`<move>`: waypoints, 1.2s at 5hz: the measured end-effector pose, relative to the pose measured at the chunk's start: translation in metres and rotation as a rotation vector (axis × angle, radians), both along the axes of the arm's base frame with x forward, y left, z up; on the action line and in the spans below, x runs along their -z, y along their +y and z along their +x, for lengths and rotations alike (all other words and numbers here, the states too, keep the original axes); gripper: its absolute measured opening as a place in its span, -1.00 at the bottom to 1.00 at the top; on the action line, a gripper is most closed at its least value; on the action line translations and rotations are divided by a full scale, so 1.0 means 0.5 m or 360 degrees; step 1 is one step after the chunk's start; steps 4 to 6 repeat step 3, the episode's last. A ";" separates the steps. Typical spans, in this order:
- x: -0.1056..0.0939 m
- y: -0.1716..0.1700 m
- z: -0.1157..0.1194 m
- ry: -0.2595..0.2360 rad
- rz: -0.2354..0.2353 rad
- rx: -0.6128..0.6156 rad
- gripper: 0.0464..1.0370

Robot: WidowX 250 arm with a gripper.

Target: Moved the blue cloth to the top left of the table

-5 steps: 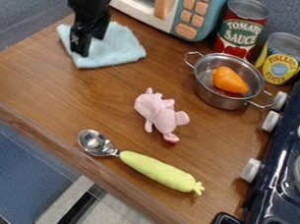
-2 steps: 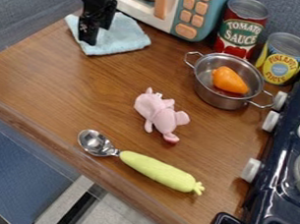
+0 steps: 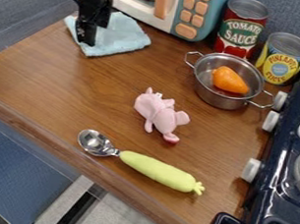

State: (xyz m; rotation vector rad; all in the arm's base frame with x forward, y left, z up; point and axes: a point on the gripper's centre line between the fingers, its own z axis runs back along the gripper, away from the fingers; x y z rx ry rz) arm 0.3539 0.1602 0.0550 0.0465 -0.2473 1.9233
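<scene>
The gripper [image 3: 86,40] hangs at the upper left, its tips over the left part of the light blue cloth [image 3: 121,36]. The cloth lies spread on the wooden table [image 3: 56,81] in its top left corner, in front of the toy microwave. Part of the cloth is hidden behind the gripper. Whether the fingers hold any of the fabric cannot be made out.
The toy microwave [image 3: 187,18] stands behind the cloth. To its right are a tomato sauce can [image 3: 241,31], a pineapple can [image 3: 282,59] and a metal pot [image 3: 220,98] holding an orange toy [image 3: 229,80]. A pink plush [image 3: 160,114] and a green-handled spoon [image 3: 157,170] lie nearer; a stove [image 3: 284,194] borders the right.
The cloth has shifted slightly up and to the right since the first frame. Since the second frame the gripper has moved a little left, while the cloth has stayed put.
</scene>
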 end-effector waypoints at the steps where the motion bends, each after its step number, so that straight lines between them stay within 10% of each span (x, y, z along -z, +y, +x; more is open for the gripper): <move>1: -0.048 0.012 -0.026 -0.0104 0.0000 -0.0098 0.93; 3: -0.165 0.022 -0.024 -0.0341 0.0130 -0.0052 0.93; 6: -0.165 0.022 -0.024 -0.0341 0.0130 -0.0052 0.93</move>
